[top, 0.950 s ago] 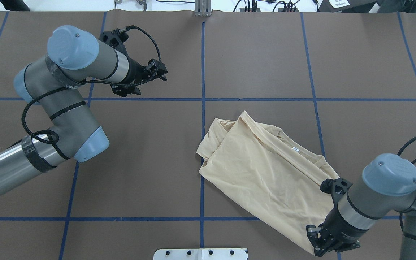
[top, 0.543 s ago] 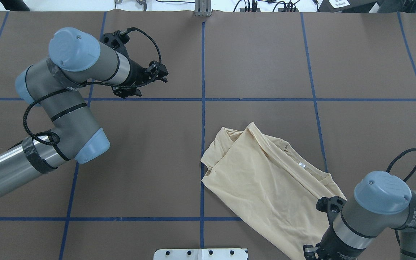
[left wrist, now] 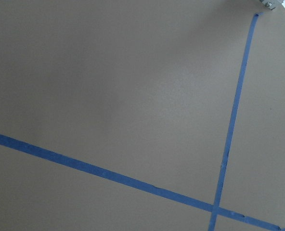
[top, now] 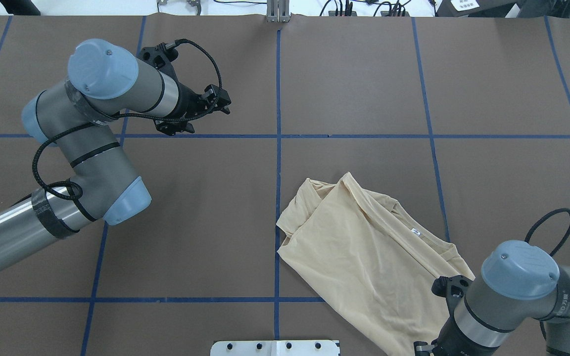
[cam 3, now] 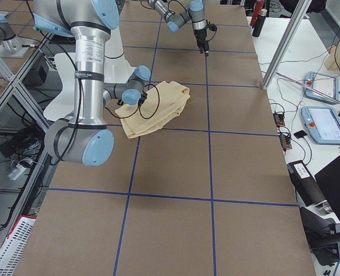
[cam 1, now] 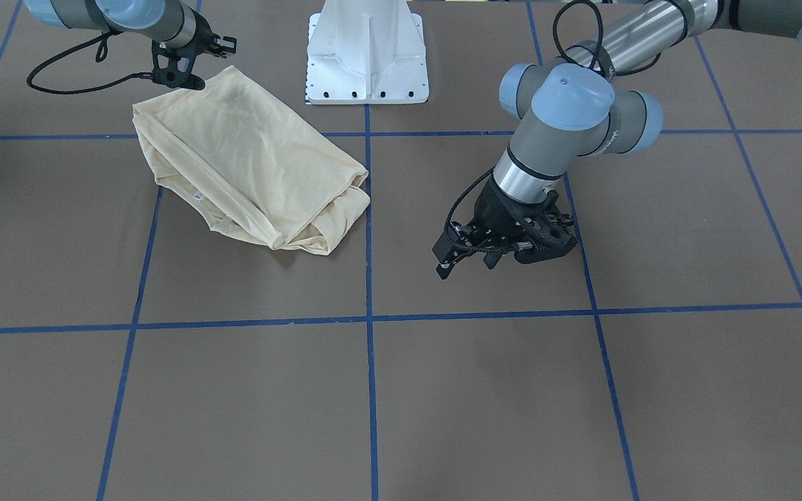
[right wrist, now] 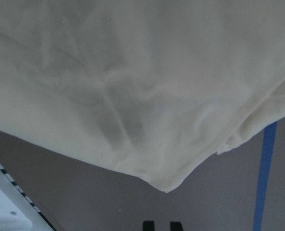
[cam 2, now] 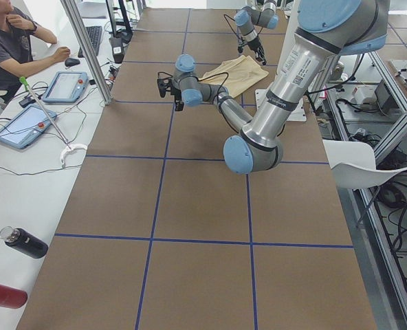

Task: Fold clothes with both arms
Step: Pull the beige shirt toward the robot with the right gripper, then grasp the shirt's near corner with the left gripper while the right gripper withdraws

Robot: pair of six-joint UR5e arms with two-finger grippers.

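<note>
The shirt lies loosely folded but rumpled near the base, on the robot's right; tidy final folds remain. The right gripper sits at its corner, the left gripper well apart; the left is wide open; how far the right is closed I cannot tell.

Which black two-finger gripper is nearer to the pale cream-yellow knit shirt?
Right. The right gripper is at a corner of the shirt; the left gripper hangs well apart, over the brown table.
</note>
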